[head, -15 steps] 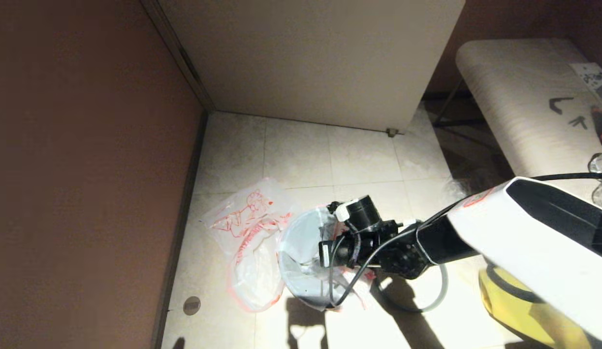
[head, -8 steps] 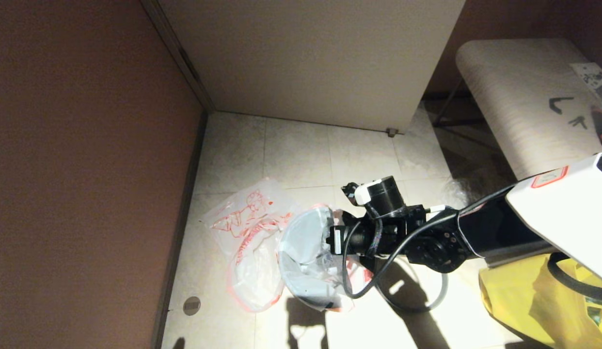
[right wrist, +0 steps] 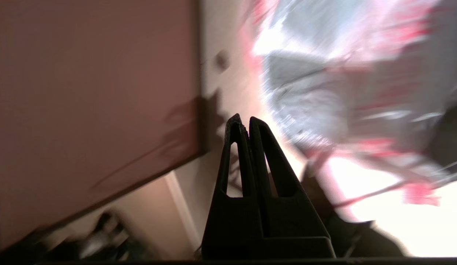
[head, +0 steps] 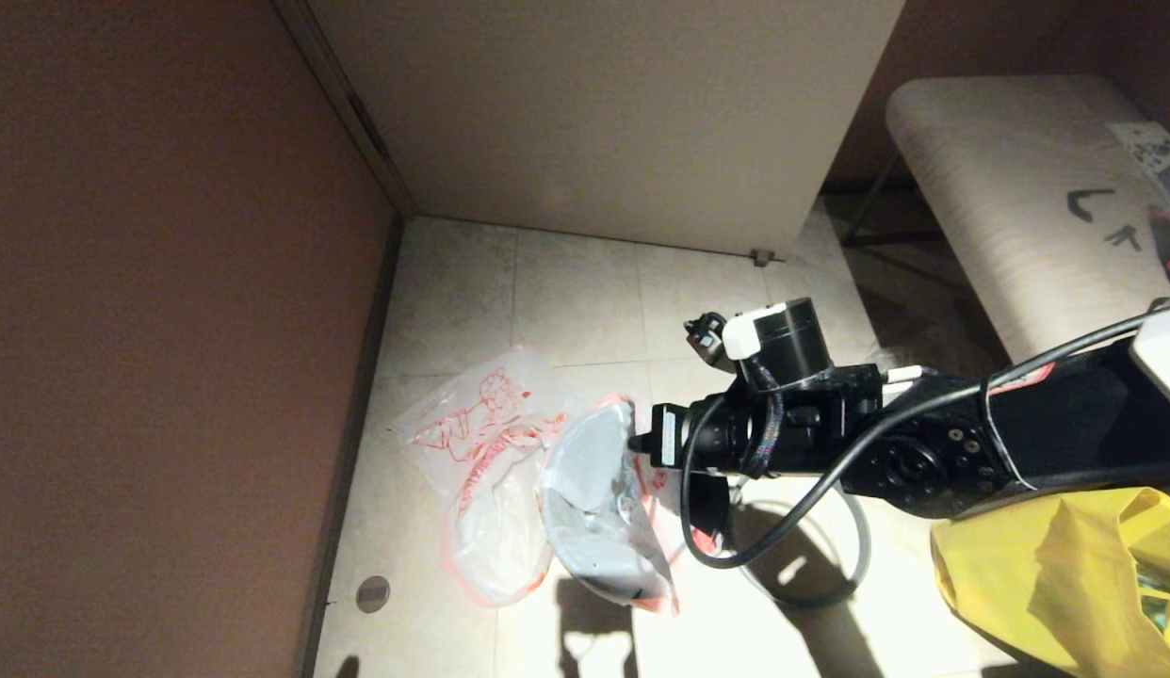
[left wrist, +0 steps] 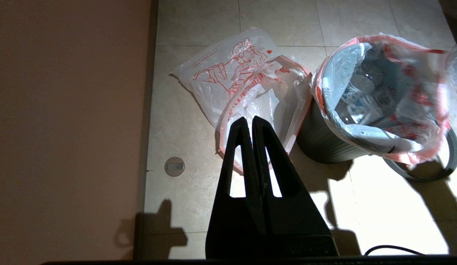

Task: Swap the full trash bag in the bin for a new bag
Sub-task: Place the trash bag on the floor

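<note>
The bin (left wrist: 324, 147) is small, round and grey, and stands on the tiled floor. The full trash bag (left wrist: 379, 99) sits in it, with its red-edged rim turned out over the bin's top and bottles showing inside. In the head view this full trash bag (head: 585, 490) is just left of my right gripper (head: 634, 441), which is at the bag's rim. My right gripper (right wrist: 243, 121) is shut, with nothing between its fingers. The new bag (head: 481, 443) lies limp on the floor left of the bin. My left gripper (left wrist: 249, 121) hangs shut above the new bag (left wrist: 243, 84).
A grey ring (left wrist: 449, 162) lies on the floor against the bin's right side. A yellow bag (head: 1047, 574) stands at the near right. A brown wall (head: 170, 330) runs along the left and a pale panel (head: 604, 122) closes the back. A bench (head: 1018, 207) stands at the far right.
My right arm has swung up and to the right, uncovering the yellow bag. The full trash bag's near rim now hangs looser over the bin. The left gripper's earlier place is not shown.
</note>
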